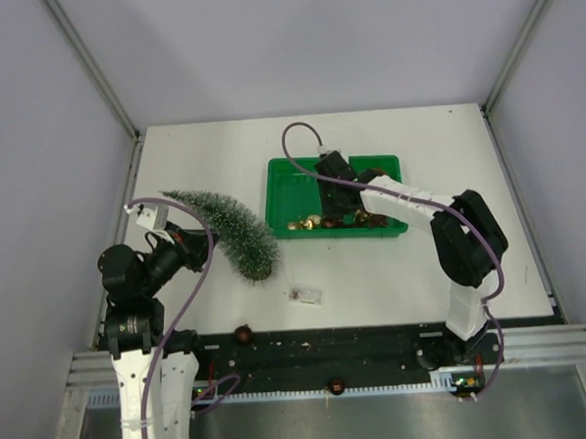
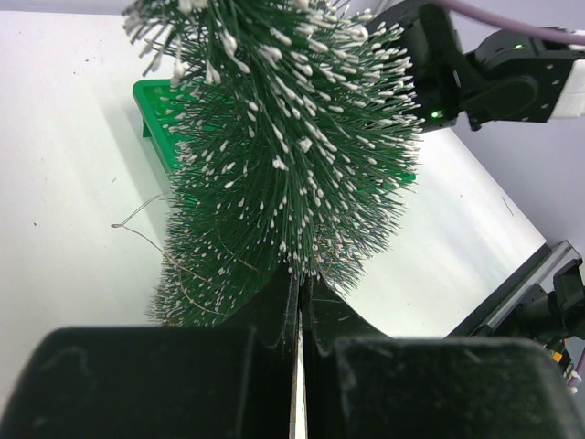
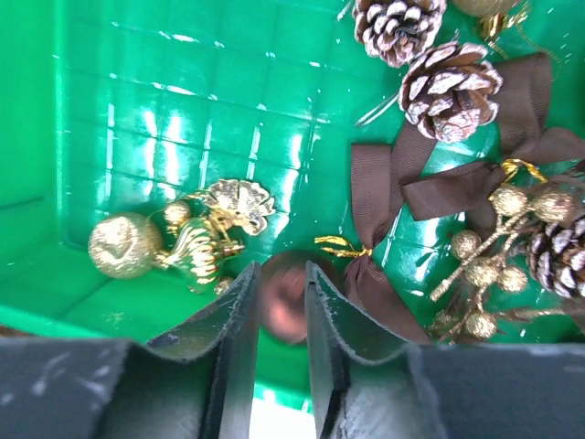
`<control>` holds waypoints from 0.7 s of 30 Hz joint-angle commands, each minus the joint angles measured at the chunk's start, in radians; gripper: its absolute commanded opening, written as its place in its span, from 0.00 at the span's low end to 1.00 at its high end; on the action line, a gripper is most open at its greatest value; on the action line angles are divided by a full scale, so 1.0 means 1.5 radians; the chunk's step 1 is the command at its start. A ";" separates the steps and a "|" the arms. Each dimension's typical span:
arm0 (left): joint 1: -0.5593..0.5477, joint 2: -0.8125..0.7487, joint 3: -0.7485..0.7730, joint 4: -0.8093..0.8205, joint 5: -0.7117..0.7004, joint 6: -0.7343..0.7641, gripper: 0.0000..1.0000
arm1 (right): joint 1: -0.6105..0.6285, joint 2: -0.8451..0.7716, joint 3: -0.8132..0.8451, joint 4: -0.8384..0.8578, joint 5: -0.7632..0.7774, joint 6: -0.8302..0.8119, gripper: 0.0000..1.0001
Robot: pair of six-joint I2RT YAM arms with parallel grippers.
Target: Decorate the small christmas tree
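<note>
Tree lies slanted over the left of the desk. Its tip points far left and its wide end points toward the near left corner of the tray, close to it but apart. The left end effector is fully closed at the tree's near side. Its fingers are pressed together, with bristles sprouting right from their tips. It looks to hold the tree by a thin pinch of branch or stem, though what exactly sits between the pads is hidden. The right end effector is down in the tray, narrowed above a brown ball that lies beyond its fingertips. Gold baubles, pinecones and bows lie round it.

The tree is probably very light, with a stiff wire core and soft, springy bristles. A pinch on bristles alone would likely let it swivel or sag — the trunk or base, not visible here, would be the surer hold. The frosted tips may shed if rubbed. Ornaments would best sit on the outer tips, laid on gently so the tree does not turn in the grip.
</note>
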 commanded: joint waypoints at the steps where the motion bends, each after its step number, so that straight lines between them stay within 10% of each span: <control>1: 0.003 -0.008 0.002 0.030 0.004 0.003 0.00 | 0.012 -0.084 0.010 -0.011 0.024 -0.008 0.21; 6: 0.003 -0.008 0.004 0.030 0.006 0.001 0.00 | 0.019 -0.139 0.016 -0.008 0.022 -0.008 0.15; 11: 0.003 -0.013 0.001 0.029 0.005 0.001 0.00 | 0.021 -0.106 0.052 -0.060 0.041 -0.031 0.54; 21: 0.002 -0.018 -0.001 0.025 0.000 0.005 0.00 | 0.032 0.002 0.039 -0.027 0.023 -0.023 0.63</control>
